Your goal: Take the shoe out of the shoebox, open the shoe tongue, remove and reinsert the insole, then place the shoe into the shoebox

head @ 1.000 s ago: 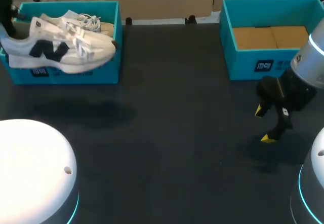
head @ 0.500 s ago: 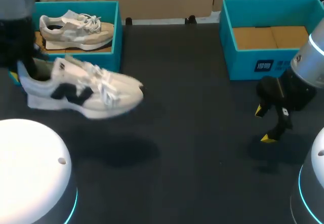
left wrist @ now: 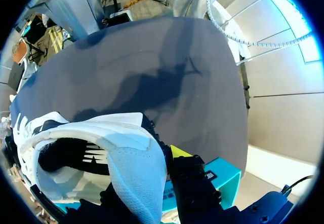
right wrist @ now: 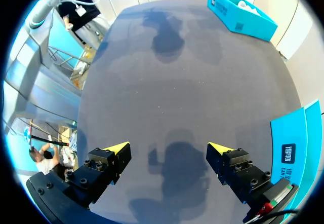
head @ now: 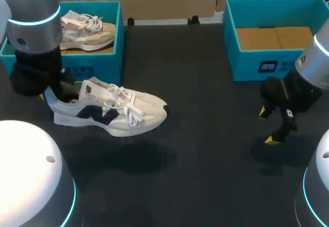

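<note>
A white sneaker with a dark side logo (head: pixel 110 111) hangs just above the dark table, toe toward the middle. My left gripper (head: pixel 51 94) is shut on its heel collar. In the left wrist view the padded heel (left wrist: pixel 134 155) sits between the fingers, with one yellow fingertip (left wrist: pixel 177 152) showing outside it and the other hidden. The teal shoebox (head: pixel 95 68) behind it at the far left holds a second, beige sneaker (head: pixel 85 29). My right gripper (head: pixel 268 127) (right wrist: pixel 168 148) hangs open over bare table on the right, holding nothing.
A second teal box (head: pixel 257 65) with brown cardboard (head: pixel 275 37) inside stands at the far right, close behind my right gripper. The left shoebox (right wrist: pixel 242 12) shows far ahead of the right gripper. Dark tabletop (head: pixel 205 134) lies between the two arms.
My left arm has carried the white sneaker out of the left shoebox, down and rightward toward the table's middle. The right arm has not moved.
</note>
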Available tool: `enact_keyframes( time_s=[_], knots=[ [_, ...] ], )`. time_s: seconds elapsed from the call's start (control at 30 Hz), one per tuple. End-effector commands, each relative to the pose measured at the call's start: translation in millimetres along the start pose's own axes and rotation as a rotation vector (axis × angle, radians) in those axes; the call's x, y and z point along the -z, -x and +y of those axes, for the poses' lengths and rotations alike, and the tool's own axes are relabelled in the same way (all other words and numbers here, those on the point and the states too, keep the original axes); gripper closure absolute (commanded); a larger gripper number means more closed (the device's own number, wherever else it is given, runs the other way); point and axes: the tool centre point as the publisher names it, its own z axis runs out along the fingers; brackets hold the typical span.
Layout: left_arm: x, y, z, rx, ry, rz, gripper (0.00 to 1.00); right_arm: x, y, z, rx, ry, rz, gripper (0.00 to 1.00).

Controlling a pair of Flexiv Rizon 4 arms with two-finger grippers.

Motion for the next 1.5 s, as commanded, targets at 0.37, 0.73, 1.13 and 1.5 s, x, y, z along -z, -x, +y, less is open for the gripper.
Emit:
enact_keyframes(
  time_s=[0.37,0.73,1.13,1.5],
  knots=[
    [-16.9,19.6,19.1,0.027,-0.005,0.003,1.00,-0.3,-1.1,-0.3,0.000,-0.001,-0.002,0.00],
    [-44.5,76.5,32.5,0.004,-0.015,0.007,1.00,-0.3,-1.1,-0.3,0.000,-0.001,-0.002,0.00],
    [-44.5,76.5,32.5,0.004,-0.015,0.007,1.00,-0.3,-1.1,-0.3,0.000,-0.001,-0.002,0.00],
    [-80.4,137.6,37.3,0.047,-0.032,0.029,1.00,-0.3,-1.1,-0.3,0.000,-0.001,-0.002,0.00]
  ],
)
